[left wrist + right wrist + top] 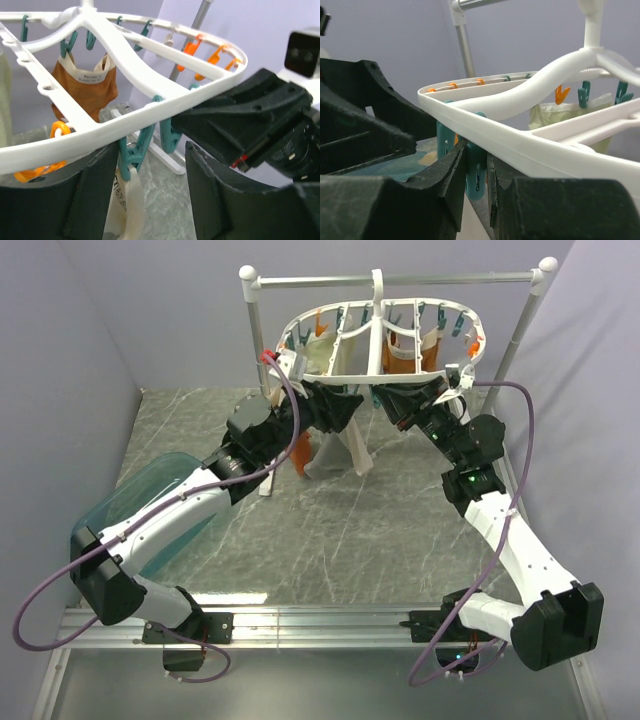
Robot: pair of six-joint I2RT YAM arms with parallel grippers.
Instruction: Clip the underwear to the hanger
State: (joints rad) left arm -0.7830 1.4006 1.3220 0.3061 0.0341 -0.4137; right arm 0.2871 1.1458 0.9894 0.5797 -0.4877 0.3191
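Observation:
The white oval hanger (385,335) hangs from a rail by its hook. The cream underwear (338,448) hangs below its near rim. In the left wrist view a teal peg (133,152) is clipped on one edge of the underwear (128,200). My left gripper (150,200) is open, its fingers either side of that peg and cloth; it also shows in the top view (338,412). My right gripper (476,185) is shut on the neighbouring teal peg (476,172) under the hanger rim (520,145), just right of the left gripper in the top view (392,405).
The silver rail stand (400,280) carries the hanger. Rust-orange garments (87,85) and plain cream ones (555,117) hang from other pegs. A teal bin (150,500) lies at the left under my left arm. The stand's white foot (358,455) is on the marble table.

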